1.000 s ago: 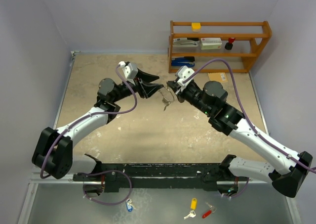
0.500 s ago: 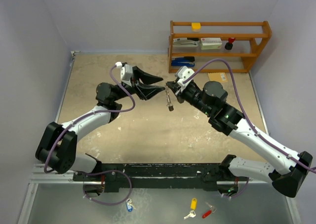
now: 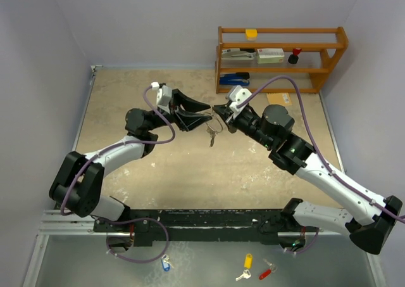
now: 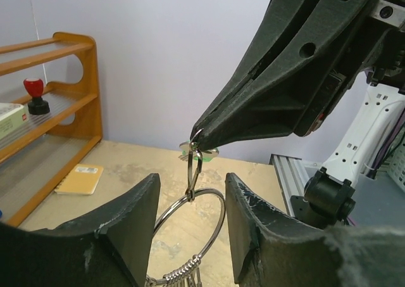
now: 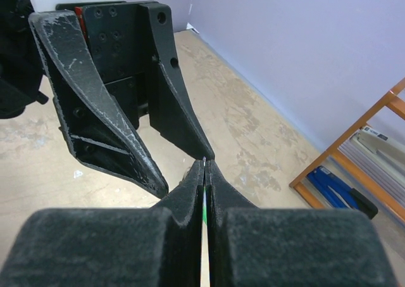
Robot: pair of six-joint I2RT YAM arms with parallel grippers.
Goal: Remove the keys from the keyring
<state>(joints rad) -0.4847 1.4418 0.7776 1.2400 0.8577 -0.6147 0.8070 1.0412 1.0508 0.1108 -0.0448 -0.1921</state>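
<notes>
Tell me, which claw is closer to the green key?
Right. The right gripper is shut on the green key. The left gripper is open a little away, its fingers either side of the keyring.

White-black arms (image 3: 114, 151), purple cables (image 3: 297, 87), scuffed black fingers (image 4: 133, 230).

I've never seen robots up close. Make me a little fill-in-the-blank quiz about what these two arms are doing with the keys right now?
1. The right gripper is shut on a key whose plastic head is ____.
2. The keyring hangs ____ the two open fingers of the left gripper.
3. The wooden shelf stands at the far ____ corner of the table.
4. Beside the red-tagged key lies one with a ____ tag.

Missing words: green; between; right; yellow.
</notes>
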